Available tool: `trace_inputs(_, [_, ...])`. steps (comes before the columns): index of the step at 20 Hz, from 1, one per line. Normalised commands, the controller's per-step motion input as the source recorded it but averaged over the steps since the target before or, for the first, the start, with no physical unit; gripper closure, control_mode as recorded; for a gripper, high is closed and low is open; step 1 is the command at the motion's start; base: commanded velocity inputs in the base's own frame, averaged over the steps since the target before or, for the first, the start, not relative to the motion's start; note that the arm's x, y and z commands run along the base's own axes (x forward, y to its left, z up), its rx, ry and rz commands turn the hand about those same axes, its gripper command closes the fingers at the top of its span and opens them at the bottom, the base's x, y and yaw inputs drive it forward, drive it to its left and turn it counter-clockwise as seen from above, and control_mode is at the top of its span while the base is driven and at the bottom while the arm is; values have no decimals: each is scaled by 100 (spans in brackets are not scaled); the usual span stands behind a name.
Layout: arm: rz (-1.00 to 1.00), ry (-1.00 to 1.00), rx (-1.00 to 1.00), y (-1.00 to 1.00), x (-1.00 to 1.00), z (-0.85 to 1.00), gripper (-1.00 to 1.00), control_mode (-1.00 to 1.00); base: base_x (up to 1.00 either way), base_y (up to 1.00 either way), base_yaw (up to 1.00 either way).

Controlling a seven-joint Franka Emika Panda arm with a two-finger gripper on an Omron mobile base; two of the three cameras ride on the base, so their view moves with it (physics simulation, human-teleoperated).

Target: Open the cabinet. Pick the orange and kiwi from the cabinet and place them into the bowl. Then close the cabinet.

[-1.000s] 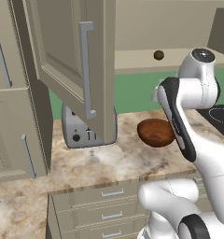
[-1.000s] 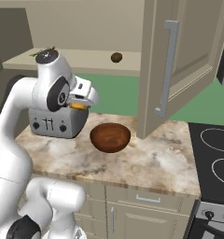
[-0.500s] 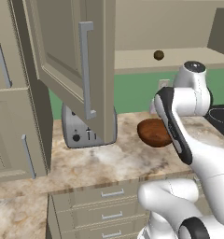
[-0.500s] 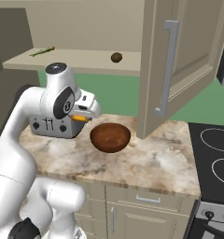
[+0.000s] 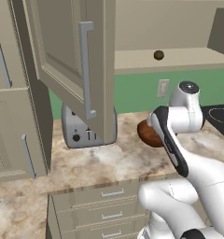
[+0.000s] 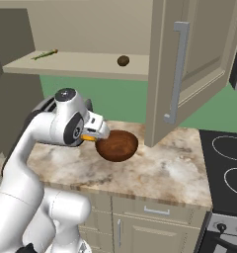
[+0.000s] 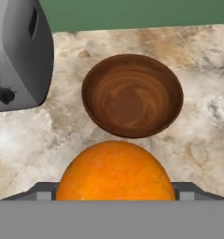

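the gripper (image 6: 93, 135) grasps the orange (image 7: 115, 172), held just short of the bowl (image 7: 132, 95), above the counter (image 7: 198, 144). the bowl sits beside the toaster (image 7: 18, 53). up in the cabinet (image 6: 182, 74), doors swung open, the kiwi (image 6: 123, 61) rests on the shelf.

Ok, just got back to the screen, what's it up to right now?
The arm has the orange in its gripper, beside the bowl on the counter near the toaster. The bowl has nothing in it yet. The cabinet doors stand open, and the kiwi sits on the cabinet shelf, not yet picked. Judging by this, the orange is about to go into the bowl.
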Motion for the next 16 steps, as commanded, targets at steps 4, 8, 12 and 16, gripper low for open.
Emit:
trace_inputs(4, [0,-6,0,-6,48,-26,100,-100,0,0,0])
trace_inputs(8, [0,-9,-2,-3,51,-32,100,-100,0,0,0])
trace_inputs(12, [0,-7,0,-7,59,-31,100,-100,0,0,0])
trace_inputs(16, [0,0,0,-26,57,-29,100,-100,0,0,0])
